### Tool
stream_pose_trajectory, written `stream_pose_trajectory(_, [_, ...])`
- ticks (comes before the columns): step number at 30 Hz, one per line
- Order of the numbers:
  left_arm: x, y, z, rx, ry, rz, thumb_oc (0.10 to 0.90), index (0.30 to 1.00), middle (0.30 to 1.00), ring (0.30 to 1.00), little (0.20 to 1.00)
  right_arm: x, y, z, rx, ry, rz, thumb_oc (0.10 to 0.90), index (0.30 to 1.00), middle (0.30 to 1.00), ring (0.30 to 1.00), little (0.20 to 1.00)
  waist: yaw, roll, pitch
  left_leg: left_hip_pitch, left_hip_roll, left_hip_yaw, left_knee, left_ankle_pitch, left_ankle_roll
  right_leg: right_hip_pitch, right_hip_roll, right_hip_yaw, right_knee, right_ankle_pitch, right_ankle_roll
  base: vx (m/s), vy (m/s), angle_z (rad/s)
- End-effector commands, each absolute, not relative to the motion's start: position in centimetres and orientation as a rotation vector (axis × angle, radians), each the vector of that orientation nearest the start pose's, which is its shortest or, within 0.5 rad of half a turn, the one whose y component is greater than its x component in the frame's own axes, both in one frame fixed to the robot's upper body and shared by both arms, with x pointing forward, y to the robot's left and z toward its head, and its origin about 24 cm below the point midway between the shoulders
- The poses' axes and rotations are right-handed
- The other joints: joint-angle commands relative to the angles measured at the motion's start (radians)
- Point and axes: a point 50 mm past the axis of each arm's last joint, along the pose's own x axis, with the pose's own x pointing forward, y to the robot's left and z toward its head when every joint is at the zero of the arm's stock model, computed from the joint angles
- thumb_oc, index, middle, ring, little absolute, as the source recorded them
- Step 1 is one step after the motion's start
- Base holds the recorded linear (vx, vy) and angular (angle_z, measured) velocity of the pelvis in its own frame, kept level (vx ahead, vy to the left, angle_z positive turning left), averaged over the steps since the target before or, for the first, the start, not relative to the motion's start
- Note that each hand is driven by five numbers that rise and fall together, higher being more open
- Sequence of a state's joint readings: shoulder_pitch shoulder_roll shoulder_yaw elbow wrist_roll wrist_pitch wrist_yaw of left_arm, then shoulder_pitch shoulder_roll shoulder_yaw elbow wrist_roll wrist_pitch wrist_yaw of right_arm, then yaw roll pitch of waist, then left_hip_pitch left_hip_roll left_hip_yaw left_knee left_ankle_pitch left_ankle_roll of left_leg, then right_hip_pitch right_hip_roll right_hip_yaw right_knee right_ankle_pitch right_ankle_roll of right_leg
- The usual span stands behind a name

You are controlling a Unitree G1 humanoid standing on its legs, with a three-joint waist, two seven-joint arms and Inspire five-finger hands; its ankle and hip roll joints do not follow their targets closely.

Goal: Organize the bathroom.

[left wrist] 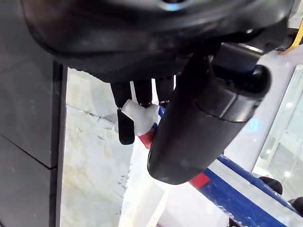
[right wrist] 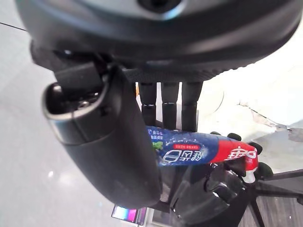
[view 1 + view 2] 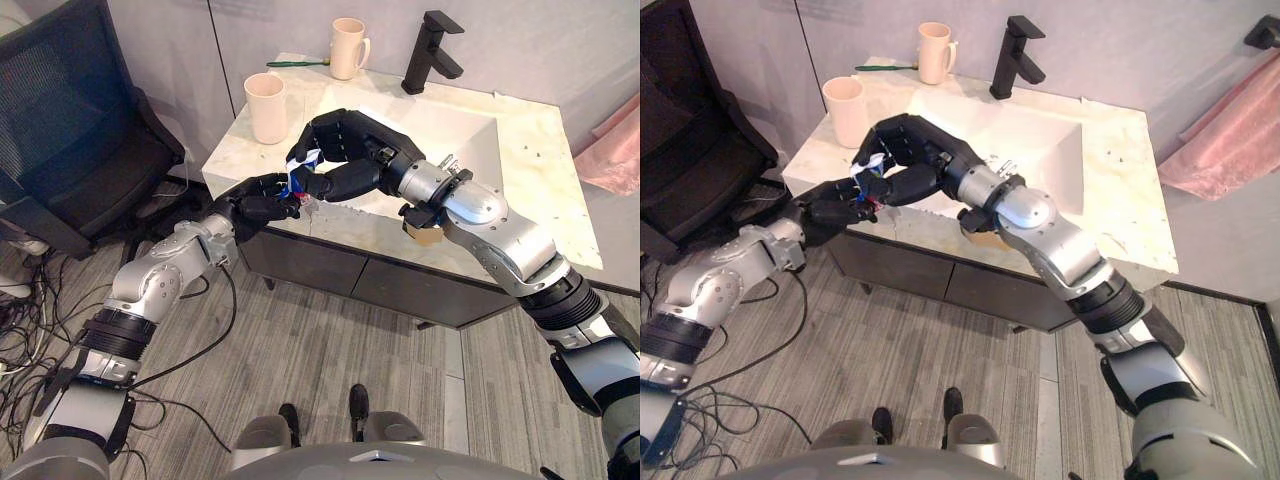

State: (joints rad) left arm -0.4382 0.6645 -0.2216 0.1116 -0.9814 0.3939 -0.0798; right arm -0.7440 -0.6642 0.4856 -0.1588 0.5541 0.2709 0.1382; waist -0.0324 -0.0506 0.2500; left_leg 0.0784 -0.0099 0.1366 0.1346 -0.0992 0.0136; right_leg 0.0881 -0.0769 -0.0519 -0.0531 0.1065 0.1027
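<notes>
Both hands meet over the front left corner of the marble vanity top (image 3: 520,190), sharing one toothpaste tube (image 2: 199,150). The tube is blue along its body, red toward the cap end, with white lettering not transcribed here. The right hand (image 3: 345,150) curls its fingers and thumb round the tube's body. The left hand (image 3: 262,203), just below and beside the right hand, pinches the tube's white cap (image 1: 139,119) end between thumb and fingers. Beyond the hands: a pale cup (image 3: 266,107) just past the right hand's fingers; farther back a second cup (image 3: 348,48) with a green toothbrush (image 3: 297,64) lying beside it. A black faucet (image 3: 432,52) stands behind the basin (image 3: 440,135). A black office chair (image 3: 70,130) sits outward of the left arm; a pink towel (image 3: 1230,130) hangs outward of the right arm.
</notes>
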Motion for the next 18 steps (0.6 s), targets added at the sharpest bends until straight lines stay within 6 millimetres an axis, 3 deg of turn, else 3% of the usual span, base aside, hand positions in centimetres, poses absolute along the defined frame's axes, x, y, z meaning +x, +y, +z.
stream_pose_trajectory(1, [32.1, 20.6, 16.7, -0.36, -0.043, -0.324, 0.8, 0.9, 0.9, 0.9, 0.9, 29.4, -7.7, 26.2, -0.271, -0.555, 0.803, 0.4, 0.3, 0.3, 0.3, 0.3, 0.005, 0.028, -0.115, -0.017, 0.077, 0.058, 0.048, -0.026, -0.023, -0.054, 0.004, 0.007, 0.079, -0.139, 0.024, 0.0, 0.0, 0.0])
stream_pose_trajectory(4, [31.7, 21.4, 15.9, -0.396, -0.035, -0.284, 0.8, 0.9, 0.9, 0.9, 0.9, 29.5, -8.0, 26.1, -0.268, -0.55, 0.783, 0.4, 0.3, 0.3, 0.3, 0.3, 0.011, 0.029, -0.113, -0.017, 0.077, 0.053, 0.047, -0.024, -0.024, -0.053, 0.004, 0.004, 0.079, -0.14, 0.023, 0.0, 0.0, 0.0])
stream_pose_trajectory(11, [29.7, 23.8, 11.6, -0.447, 0.048, -0.123, 0.8, 0.9, 0.9, 0.9, 0.9, 29.9, -9.1, 26.0, -0.282, -0.535, 0.721, 0.4, 0.3, 0.3, 0.3, 0.3, 0.04, 0.025, -0.108, -0.027, 0.075, 0.031, 0.044, -0.021, -0.025, -0.05, 0.004, -0.015, 0.072, -0.142, 0.018, -0.02, 0.003, 0.09])
stream_pose_trajectory(15, [28.0, 25.7, 7.4, -0.373, 0.151, 0.043, 0.8, 0.9, 0.9, 0.9, 0.9, 30.4, -9.9, 26.6, -0.299, -0.54, 0.676, 0.4, 0.3, 0.3, 0.3, 0.3, 0.063, 0.018, -0.106, -0.036, 0.072, 0.014, 0.044, -0.018, -0.026, -0.049, 0.007, -0.026, 0.068, -0.143, 0.014, -0.02, -0.001, 0.13])
stream_pose_trajectory(16, [27.8, 25.8, 7.1, -0.386, 0.165, 0.057, 0.8, 0.9, 0.9, 0.9, 0.9, 30.5, -10.0, 26.6, -0.298, -0.541, 0.674, 0.4, 0.3, 0.3, 0.3, 0.3, 0.064, 0.018, -0.106, -0.036, 0.072, 0.013, 0.044, -0.018, -0.026, -0.049, 0.007, -0.027, 0.068, -0.144, 0.014, -0.01, -0.003, 0.14])
stream_pose_trajectory(18, [26.3, 27.1, 4.6, -0.411, 0.229, 0.151, 0.8, 0.9, 0.9, 0.9, 0.9, 30.8, -10.6, 27.3, -0.308, -0.551, 0.64, 0.4, 0.3, 0.3, 0.3, 0.3, 0.077, 0.012, -0.106, -0.042, 0.072, 0.001, 0.045, -0.016, -0.028, -0.049, 0.01, -0.034, 0.069, -0.146, 0.01, -0.01, -0.004, 0.15])
